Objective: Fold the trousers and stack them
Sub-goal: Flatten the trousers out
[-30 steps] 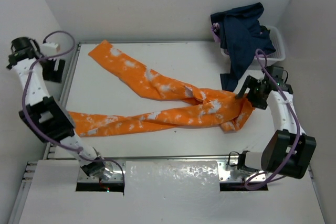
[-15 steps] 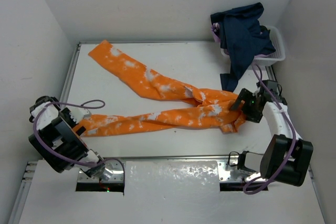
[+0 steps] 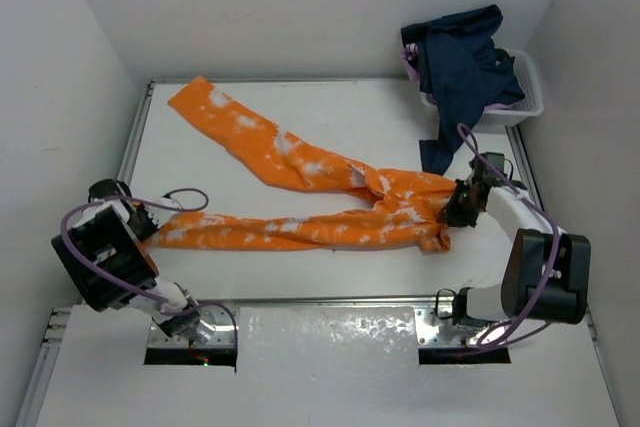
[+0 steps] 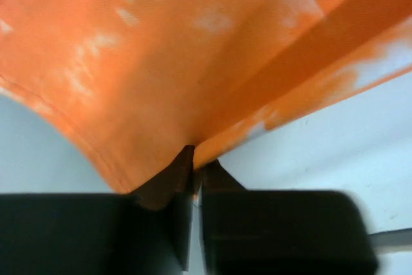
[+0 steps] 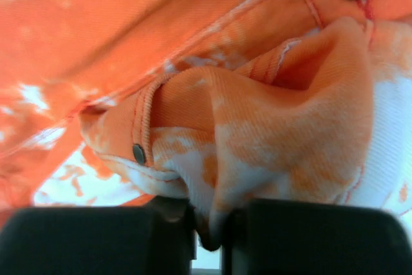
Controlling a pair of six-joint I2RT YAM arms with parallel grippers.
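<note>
While the trousers lie spread across the tabletop, one leg runs to the far left corner and the other along the near side. The left tool is pinched tight on the hem of the near leg. The right tool is clamped on the bunched waistband at the right. A dark garment hangs over a white basket at the far right.
</note>
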